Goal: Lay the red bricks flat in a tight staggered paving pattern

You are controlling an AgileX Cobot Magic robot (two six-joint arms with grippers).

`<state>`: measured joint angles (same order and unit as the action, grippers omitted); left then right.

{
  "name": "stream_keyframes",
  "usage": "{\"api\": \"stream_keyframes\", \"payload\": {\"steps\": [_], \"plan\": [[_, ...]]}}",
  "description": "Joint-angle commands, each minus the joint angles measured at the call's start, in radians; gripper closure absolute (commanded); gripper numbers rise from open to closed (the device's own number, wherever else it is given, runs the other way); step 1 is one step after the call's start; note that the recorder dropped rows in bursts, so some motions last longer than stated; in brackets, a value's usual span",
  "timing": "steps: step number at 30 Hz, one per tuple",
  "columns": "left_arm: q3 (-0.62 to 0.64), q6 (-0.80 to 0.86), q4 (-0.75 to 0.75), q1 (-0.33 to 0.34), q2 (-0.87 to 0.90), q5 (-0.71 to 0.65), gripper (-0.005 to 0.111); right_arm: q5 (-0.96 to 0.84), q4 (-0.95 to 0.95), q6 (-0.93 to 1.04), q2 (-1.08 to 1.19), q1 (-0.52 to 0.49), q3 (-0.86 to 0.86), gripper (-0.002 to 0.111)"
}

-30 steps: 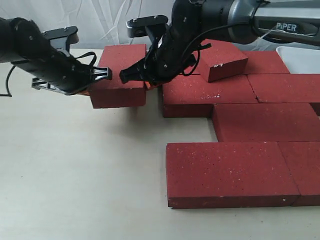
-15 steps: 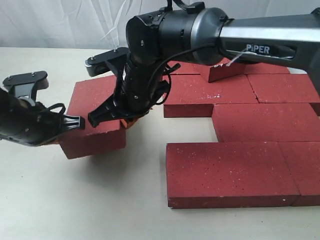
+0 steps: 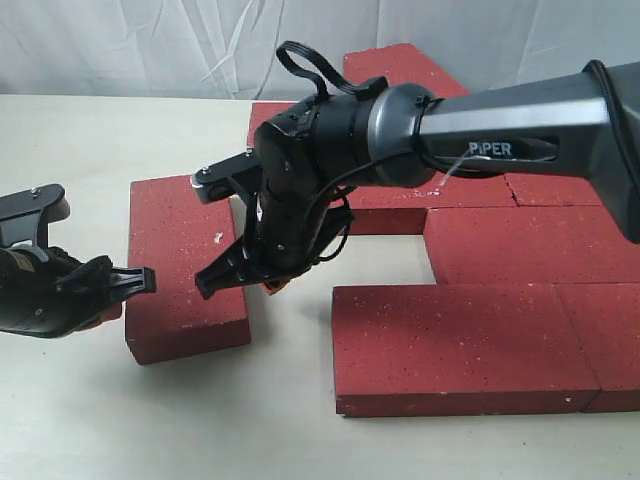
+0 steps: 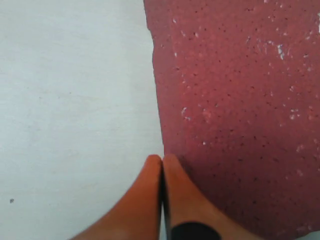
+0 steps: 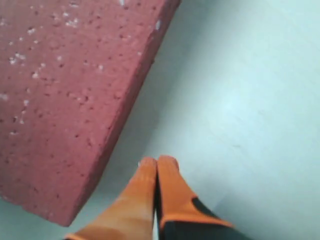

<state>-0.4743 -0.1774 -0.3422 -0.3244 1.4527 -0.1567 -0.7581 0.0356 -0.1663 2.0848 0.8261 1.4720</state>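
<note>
One loose red brick [image 3: 185, 265] lies flat on the table, left of the paved group. My left gripper [image 3: 103, 312] is shut and empty at the brick's left long side. In the left wrist view its fingertips [image 4: 162, 161] sit right at the edge of the brick [image 4: 240, 110]. My right gripper [image 3: 272, 286] is shut and empty at the brick's right side. In the right wrist view it [image 5: 158, 163] stands on bare table just off the brick [image 5: 65, 100]. Several red bricks [image 3: 460, 345] lie flat in staggered rows on the right.
Another red brick [image 3: 400, 65] rests on top of the far row behind the right arm. The right arm's dark body [image 3: 340, 150] reaches across the middle and hides part of the far row. Bare table [image 3: 150, 420] lies in front and to the left.
The loose brick, held up between both shut grippers near the far row a second ago, has come left and forward and now lies flat on the table. Both grippers moved with it.
</note>
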Motion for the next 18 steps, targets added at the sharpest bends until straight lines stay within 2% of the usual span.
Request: {"api": "stream_keyframes", "payload": {"steps": [1, 4, 5, 7, 11, 14, 18], "plan": [[0.005, -0.006, -0.005, 0.026, -0.01, 0.029, 0.107, 0.0, -0.067, -0.045, -0.066, 0.0, -0.003, 0.109], [-0.02, -0.002, 0.067, 0.118, -0.01, -0.068, 0.107, -0.044, -0.067, -0.045, -0.118, 0.001, -0.003, 0.109], [-0.059, 0.003, 0.138, 0.158, -0.01, -0.166, 0.107, -0.054, -0.067, -0.029, -0.13, 0.001, -0.003, 0.109], [-0.126, 0.005, 0.133, 0.196, -0.01, -0.242, 0.107, -0.051, -0.023, -0.007, -0.134, 0.001, -0.003, 0.109], [-0.269, 0.062, 0.184, 0.205, -0.01, -0.337, 0.107, -0.047, 0.139, 0.082, -0.129, 0.006, -0.003, 0.109], [-0.404, 0.064, 0.332, 0.205, -0.008, -0.481, 0.107, -0.065, 0.225, 0.175, -0.114, 0.048, -0.003, 0.109], [-0.423, 0.064, 0.327, 0.205, 0.014, -0.472, 0.107, -0.07, 0.21, 0.175, -0.077, 0.115, -0.003, 0.109]]}}
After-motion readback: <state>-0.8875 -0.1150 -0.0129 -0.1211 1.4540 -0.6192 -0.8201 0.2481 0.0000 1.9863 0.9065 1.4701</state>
